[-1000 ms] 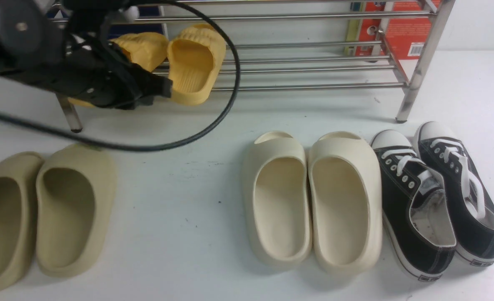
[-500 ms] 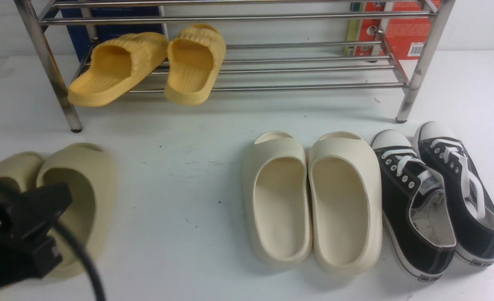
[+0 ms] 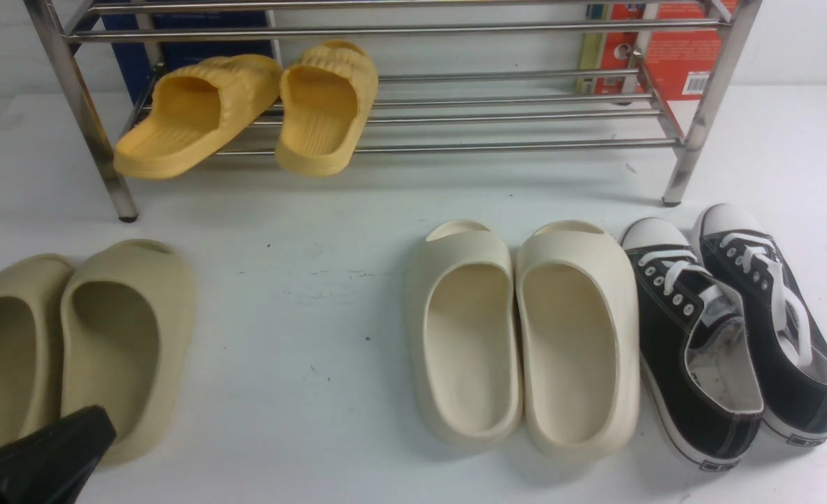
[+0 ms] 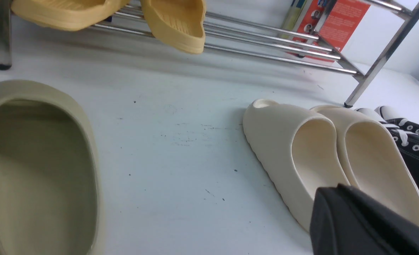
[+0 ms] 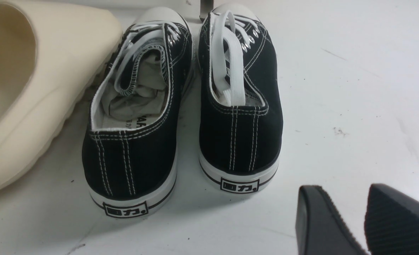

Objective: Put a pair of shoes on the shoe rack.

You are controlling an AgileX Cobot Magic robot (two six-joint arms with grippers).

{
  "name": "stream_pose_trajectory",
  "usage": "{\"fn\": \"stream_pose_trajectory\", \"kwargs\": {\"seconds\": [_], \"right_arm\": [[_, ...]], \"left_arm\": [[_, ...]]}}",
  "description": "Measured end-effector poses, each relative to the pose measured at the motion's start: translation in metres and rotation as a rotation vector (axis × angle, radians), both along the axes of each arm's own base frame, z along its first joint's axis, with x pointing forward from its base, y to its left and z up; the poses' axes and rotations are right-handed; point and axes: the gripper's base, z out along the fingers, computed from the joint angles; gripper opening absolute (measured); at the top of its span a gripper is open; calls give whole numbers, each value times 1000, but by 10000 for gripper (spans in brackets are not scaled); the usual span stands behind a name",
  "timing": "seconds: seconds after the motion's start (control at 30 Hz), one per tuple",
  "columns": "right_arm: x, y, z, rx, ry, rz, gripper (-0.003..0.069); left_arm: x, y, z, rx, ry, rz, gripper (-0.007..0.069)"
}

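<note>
Currently both yellow slides [image 3: 245, 105] sit on the lowest shelf of the shoe rack [image 3: 525, 112], at its left end, toes pointing to the back and heels hanging a little over the front bar. The left one lies angled, its heel swung out toward the rack's left leg; the right one stands straighter, and the two touch near the toes.

My left jaws [image 3: 50, 455] show as a dark wedge at the near left edge of the surface [image 3: 301, 329], in front of the heel of a khaki slide [image 3: 123, 343]. From the left wrist view the tip [image 4: 355, 219] reads as one solid piece, pressed together, with nothing between. It overlaps the near end of the cream slides [image 4: 333, 156].

My right jaws [image 5: 351, 219] stand slightly spread, a narrow gap between two ridged black fingers [image 5: 319, 219], holding nothing. They hover over bare white surface just behind the heels of the black canvas sneakers [image 5: 184, 106].

Floor-level row, front view, left to right: khaki pair, a wide bare stretch, cream pair [image 3: 525, 336], then sneakers [image 3: 728, 329] touching the cream pair's right side. All point toward the rack.

Behind the rack: a blue box [image 3: 196, 42] on the left, a red-orange box [image 3: 672, 49] on the right, seen through the bars.
</note>
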Motion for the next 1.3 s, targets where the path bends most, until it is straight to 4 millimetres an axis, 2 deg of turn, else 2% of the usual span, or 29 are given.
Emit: {"fn": "stream_pose_trajectory", "kwargs": {"seconds": [0.37, 0.63, 0.7, 0.9, 1.3], "right_arm": [[0, 0, 0, 0, 0, 0, 239], [0, 0, 0, 0, 0, 0, 239], [0, 0, 0, 0, 0, 0, 239], [0, 0, 0, 0, 0, 0, 239], [0, 0, 0, 0, 0, 0, 239]], "left_arm": [[2, 2, -7, 31, -21, 25, -13], [-5, 19, -30, 61, -162, 246, -13], [-6, 23, -50, 85, -129, 303, -13], [-9, 25, -78, 46, 100, 334, -13], [-10, 23, -80, 61, 125, 281, -13]]}}
